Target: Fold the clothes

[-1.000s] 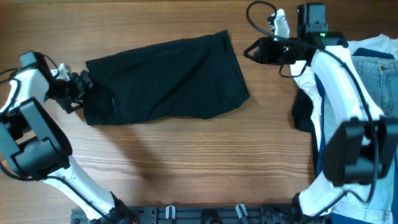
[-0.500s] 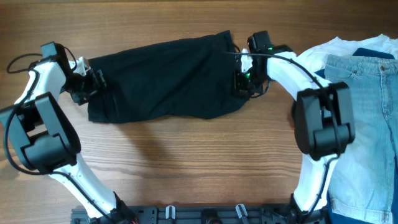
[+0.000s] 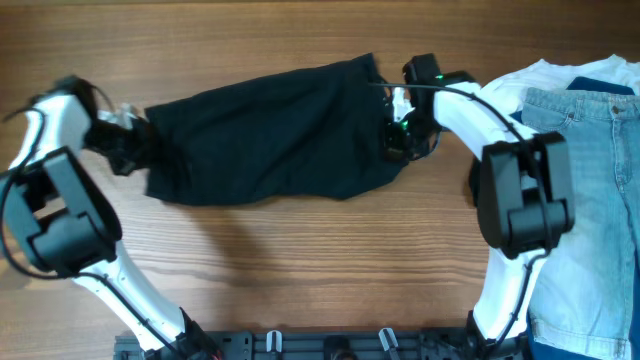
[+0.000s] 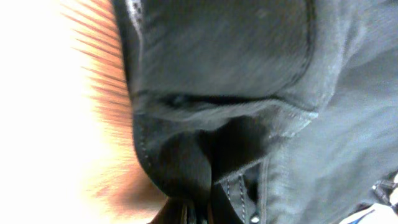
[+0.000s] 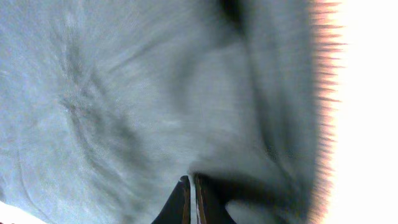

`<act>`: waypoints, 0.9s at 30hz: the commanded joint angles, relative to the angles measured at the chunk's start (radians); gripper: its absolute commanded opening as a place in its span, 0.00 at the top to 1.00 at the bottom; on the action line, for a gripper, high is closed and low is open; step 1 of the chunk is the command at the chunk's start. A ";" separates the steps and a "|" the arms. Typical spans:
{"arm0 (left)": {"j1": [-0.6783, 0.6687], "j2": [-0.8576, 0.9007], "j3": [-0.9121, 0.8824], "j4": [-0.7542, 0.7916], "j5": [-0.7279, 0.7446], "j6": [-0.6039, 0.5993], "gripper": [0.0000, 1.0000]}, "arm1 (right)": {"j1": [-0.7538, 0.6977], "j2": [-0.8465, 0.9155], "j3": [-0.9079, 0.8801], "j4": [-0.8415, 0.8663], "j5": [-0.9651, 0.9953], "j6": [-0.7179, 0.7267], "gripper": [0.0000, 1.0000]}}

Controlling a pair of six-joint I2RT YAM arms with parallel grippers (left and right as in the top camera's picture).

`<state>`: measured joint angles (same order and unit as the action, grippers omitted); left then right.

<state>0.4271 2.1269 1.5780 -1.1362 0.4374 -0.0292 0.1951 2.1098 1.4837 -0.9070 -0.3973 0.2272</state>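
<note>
Black shorts on wood table, left gripper clamped on one end and right gripper shut against the other, jeans nearby

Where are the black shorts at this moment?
In the overhead view the black shorts lie across the upper middle of the table, between the left gripper and the right gripper.

Shorts lie across the table's far middle; my left gripper at their left end, right gripper at their right. Jeans at right edge, atop shirt.
</note>
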 commanded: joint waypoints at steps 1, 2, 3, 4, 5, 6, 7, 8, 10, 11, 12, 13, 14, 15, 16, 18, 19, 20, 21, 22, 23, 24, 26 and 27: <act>0.051 -0.151 0.153 -0.089 -0.049 -0.004 0.96 | -0.053 -0.168 0.018 -0.036 0.125 -0.045 0.94; 0.048 -0.182 0.163 -0.095 -0.048 -0.005 0.96 | -0.063 -0.192 0.018 -0.050 0.160 -0.045 0.93; 0.037 -0.218 0.163 -0.095 -0.048 -0.005 0.96 | -0.070 -0.208 0.018 -0.056 0.177 -0.045 0.93; 0.020 -0.249 0.163 -0.094 -0.045 -0.010 0.96 | -0.077 -0.222 0.018 -0.060 0.180 -0.044 0.93; -0.003 -0.276 0.163 -0.087 -0.045 -0.029 0.96 | -0.079 -0.229 0.018 -0.063 0.180 -0.044 0.92; -0.019 -0.288 0.163 -0.082 -0.045 -0.041 0.96 | -0.080 -0.230 0.018 -0.064 0.180 -0.044 0.92; -0.045 -0.301 0.163 -0.074 -0.045 -0.064 0.96 | -0.081 -0.230 0.018 -0.066 0.180 -0.043 0.92; -0.084 -0.309 0.163 -0.064 -0.045 -0.095 0.96 | -0.082 -0.229 0.017 -0.069 0.180 -0.044 0.93; -0.146 -0.309 0.163 -0.049 -0.046 -0.148 0.96 | -0.082 -0.229 0.017 -0.071 0.180 -0.044 0.93; -0.183 -0.306 0.161 -0.035 -0.046 -0.177 0.96 | -0.082 -0.229 0.017 -0.071 0.180 -0.044 0.93; -0.217 -0.304 0.158 -0.018 -0.050 -0.208 0.96 | -0.082 -0.229 0.017 -0.071 0.180 -0.044 0.93; -0.263 -0.298 0.157 0.006 -0.059 -0.260 0.96 | -0.082 -0.229 0.017 -0.071 0.180 -0.044 0.92; -0.299 -0.292 0.157 0.022 -0.076 -0.301 0.96 | -0.082 -0.229 0.017 -0.071 0.180 -0.044 0.92; -0.346 -0.284 0.157 0.038 -0.117 -0.354 0.96 | -0.082 -0.229 0.017 -0.071 0.180 -0.043 0.92; -0.372 -0.278 0.157 0.043 -0.142 -0.381 0.96 | -0.082 -0.229 0.017 -0.071 0.180 -0.042 0.92; -0.468 -0.252 0.155 0.048 -0.206 -0.457 0.95 | -0.082 -0.229 0.017 -0.069 0.180 -0.042 0.92; -0.517 -0.234 0.155 0.054 -0.212 -0.476 0.94 | -0.082 -0.229 0.017 -0.068 0.180 -0.042 0.92; -0.549 -0.220 0.155 0.066 -0.215 -0.488 0.94 | -0.082 -0.229 0.017 -0.067 0.180 -0.042 0.92; -0.583 -0.201 0.155 0.085 -0.215 -0.505 0.94 | -0.082 -0.229 0.017 -0.066 0.180 -0.042 0.91; -0.621 -0.178 0.155 0.111 -0.216 -0.508 0.93 | -0.082 -0.229 0.017 -0.065 0.180 -0.042 0.91; -0.665 -0.146 0.155 0.142 -0.224 -0.514 0.93 | -0.082 -0.229 0.017 -0.065 0.180 -0.042 0.91; -0.698 -0.118 0.155 0.163 -0.230 -0.541 0.92 | -0.081 -0.229 0.017 -0.065 0.180 -0.042 0.91; -0.756 -0.064 0.155 0.214 -0.231 -0.563 0.71 | -0.081 -0.229 0.017 -0.065 0.180 -0.042 0.91; -0.776 -0.041 0.155 0.243 -0.230 -0.563 0.53 | -0.082 -0.229 0.017 -0.066 0.180 -0.042 0.91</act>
<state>-0.2829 2.0159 1.7329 -0.9466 0.2146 -0.5320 0.1104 1.8832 1.4948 -0.9756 -0.2337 0.1967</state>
